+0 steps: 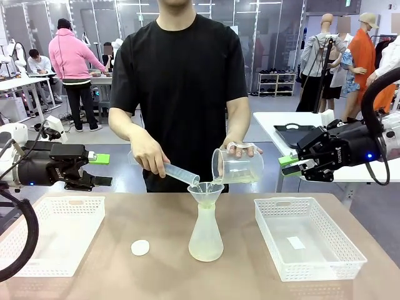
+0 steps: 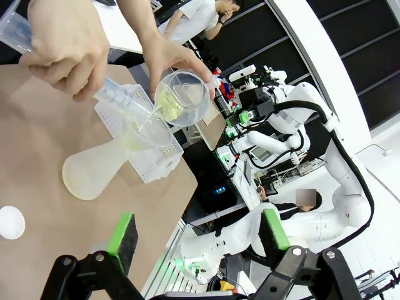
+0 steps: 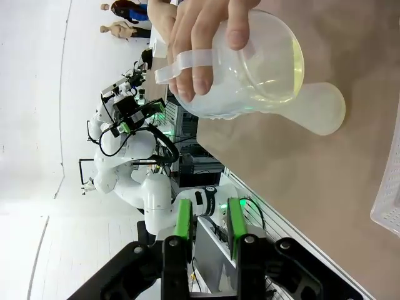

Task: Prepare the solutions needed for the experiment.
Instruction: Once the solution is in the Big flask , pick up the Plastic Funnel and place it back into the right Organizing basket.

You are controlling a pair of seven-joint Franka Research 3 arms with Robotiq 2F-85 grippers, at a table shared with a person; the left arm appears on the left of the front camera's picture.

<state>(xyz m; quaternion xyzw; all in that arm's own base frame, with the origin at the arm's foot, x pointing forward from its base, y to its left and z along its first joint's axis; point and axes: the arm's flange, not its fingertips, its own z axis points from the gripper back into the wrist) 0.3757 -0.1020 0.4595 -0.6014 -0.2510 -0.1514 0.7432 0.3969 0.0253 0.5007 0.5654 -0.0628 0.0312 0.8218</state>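
— Which containers were there, and what did they hold?

— A frosted conical flask [image 1: 205, 231] stood at the middle of the table [image 1: 156, 278], with a funnel [image 1: 205, 194] in its neck. The solutions [image 1: 205, 252], a little pale yellow-green liquid, lay in its wide base. The person held a measuring jug [image 1: 237, 166] in one hand [image 1: 245, 149]. It was tipped with its lip at the funnel and had the same pale liquid inside. The other hand [image 1: 149, 156] held a clear cylinder [image 1: 175, 172], also slanted to the funnel; what it contained I could not tell.

— And the free room?

— A white basket [image 1: 44, 265] sat at the left edge, and a second basket [image 1: 319, 272] at the right edge, this one with a small white slip [image 1: 295, 242] in it. A white disc [image 1: 140, 247] lay left of the flask, apart from it. The strip along the near edge was bare.

— The pincers?

— The left pincer [image 1: 101, 170] hung above the far left corner, jaws wide, holding nothing. The right pincer [image 1: 286, 165] hung by the far right corner, near the jug but not touching it. Its pads stood close with a narrow gap and nothing between them.
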